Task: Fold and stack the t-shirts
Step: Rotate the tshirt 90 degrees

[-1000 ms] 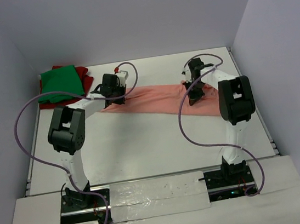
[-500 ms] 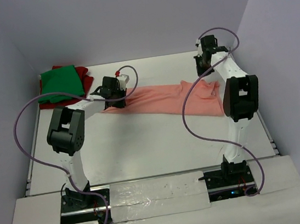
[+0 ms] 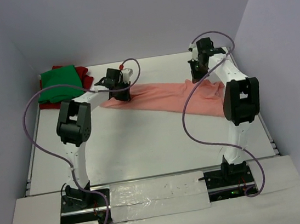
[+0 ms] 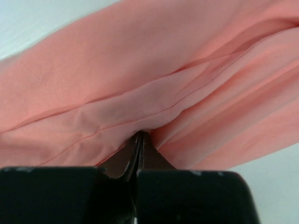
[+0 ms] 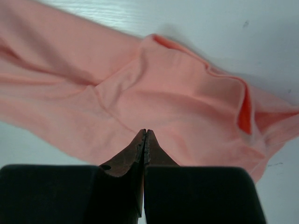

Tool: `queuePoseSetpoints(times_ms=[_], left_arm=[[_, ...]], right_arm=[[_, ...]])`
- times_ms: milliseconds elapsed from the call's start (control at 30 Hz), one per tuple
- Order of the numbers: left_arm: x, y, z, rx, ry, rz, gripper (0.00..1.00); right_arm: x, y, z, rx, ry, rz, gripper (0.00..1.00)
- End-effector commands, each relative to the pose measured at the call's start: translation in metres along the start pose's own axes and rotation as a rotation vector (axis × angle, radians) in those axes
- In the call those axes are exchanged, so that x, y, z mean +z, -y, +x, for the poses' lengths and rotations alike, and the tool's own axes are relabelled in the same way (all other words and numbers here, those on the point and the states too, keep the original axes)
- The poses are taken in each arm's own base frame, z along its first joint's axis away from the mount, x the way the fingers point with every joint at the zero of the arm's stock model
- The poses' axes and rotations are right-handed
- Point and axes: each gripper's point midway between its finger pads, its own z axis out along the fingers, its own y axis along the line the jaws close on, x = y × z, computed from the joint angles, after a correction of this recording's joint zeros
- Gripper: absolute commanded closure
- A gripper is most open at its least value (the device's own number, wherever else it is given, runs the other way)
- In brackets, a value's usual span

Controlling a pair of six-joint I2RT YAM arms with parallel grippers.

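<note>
The salmon-pink t-shirt [image 3: 165, 100] lies stretched in a long band across the back of the table. At its left end my left gripper [image 3: 121, 93] is shut on a gathered fold; in the left wrist view the cloth [image 4: 149, 79] puckers right at the closed tips [image 4: 140, 133]. Over the shirt's right end hovers my right gripper [image 3: 197, 76]. In the right wrist view its jaws [image 5: 145, 132] are pressed together with nothing between them, above the shirt [image 5: 187, 107]. The green t-shirt [image 3: 59, 82] lies folded on the dark red one [image 3: 82, 73] at the back left.
Grey walls close in the white table [image 3: 143, 146] at the back and on both sides. Purple cables loop from both arms, the left one [image 3: 30, 127] hanging out over the table's left edge. Both arm bases sit at the near edge.
My right gripper left the shirt's right end, rose toward the back right corner, then came back down a little. My left gripper shifted slightly right and back, taking the shirt's left end with it.
</note>
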Motion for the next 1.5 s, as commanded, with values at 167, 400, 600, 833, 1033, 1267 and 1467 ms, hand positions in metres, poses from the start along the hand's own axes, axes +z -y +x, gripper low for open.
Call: queuePoseSetpoints(times_ms=[167, 400, 600, 833, 1033, 1267, 1467], left_arm=[[0.007, 0.038, 0.071, -0.078, -0.307, 0.211, 1.0], [-0.046, 0.092, 0.148, 0.131, -0.549, 0.459, 1.0], [-0.109, 0.139, 0.2, 0.335, -0.719, 0.75, 1.0], [-0.17, 0.204, 0.224, 0.523, -0.763, 1.169, 1.0], [-0.17, 0.261, 0.218, 0.632, -0.687, 1.302, 1.0], [-0.133, 0.306, 0.132, 0.606, -0.38, 1.241, 1.0], [-0.104, 0.296, 0.016, 0.591, 0.062, 0.804, 0.79]], right_arm=[[-0.081, -0.02, -0.022, -0.082, 0.141, -0.005, 1.0], [-0.091, -0.014, -0.03, -0.089, 0.159, 0.028, 1.0], [-0.099, -0.016, -0.039, -0.082, 0.181, 0.021, 1.0], [-0.109, -0.016, -0.037, -0.084, 0.181, 0.02, 1.0], [-0.116, -0.014, -0.028, -0.078, 0.175, 0.027, 1.0], [-0.102, -0.016, -0.007, -0.087, 0.148, 0.0, 1.0], [-0.081, -0.023, 0.028, -0.126, 0.086, -0.061, 1.0]])
